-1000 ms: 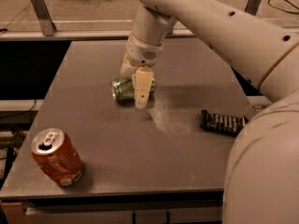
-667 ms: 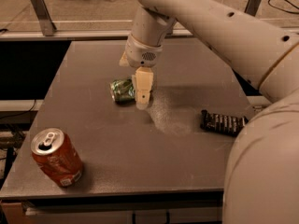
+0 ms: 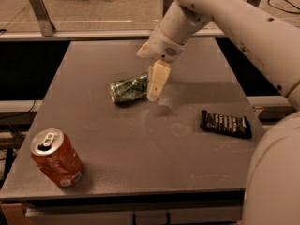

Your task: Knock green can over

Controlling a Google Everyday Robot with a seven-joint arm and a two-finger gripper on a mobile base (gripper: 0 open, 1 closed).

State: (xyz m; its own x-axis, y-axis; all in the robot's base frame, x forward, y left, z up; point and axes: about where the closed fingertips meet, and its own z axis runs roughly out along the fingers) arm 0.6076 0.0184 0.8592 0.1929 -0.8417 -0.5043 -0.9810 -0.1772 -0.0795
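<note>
**Green can down on its side, mid-counter**

Nearest, at seven o'clock on the counter: a red soda can, standing, tab end up, well apart from everything else. At four o'clock, a dark packet, lying flat.

Just past centre, toward eleven o'clock: the green can, lying on its side, silver end pointing to nine o'clock, long axis running roughly nine to three. Slim, green, with pale whitish-green patterning along the wall.

At the can's three o'clock end: the gripper, hanging down from the pale arm reaching in from two o'clock. Touching the can or just beside it, cannot tell which. Jaws released, wide open.

Judged by that lie, toppling done. Probably light and thin-walled, easy to dent, smooth and slippery. Free to roll toward six or twelve o'clock while resting on the wall. No grip needed for a job like this. For any further nudge, best pressed gently at mid-wall, to avoid a roll toward the counter's edge.

Farthest, beyond twelve o'clock: a rail and floor.
</note>
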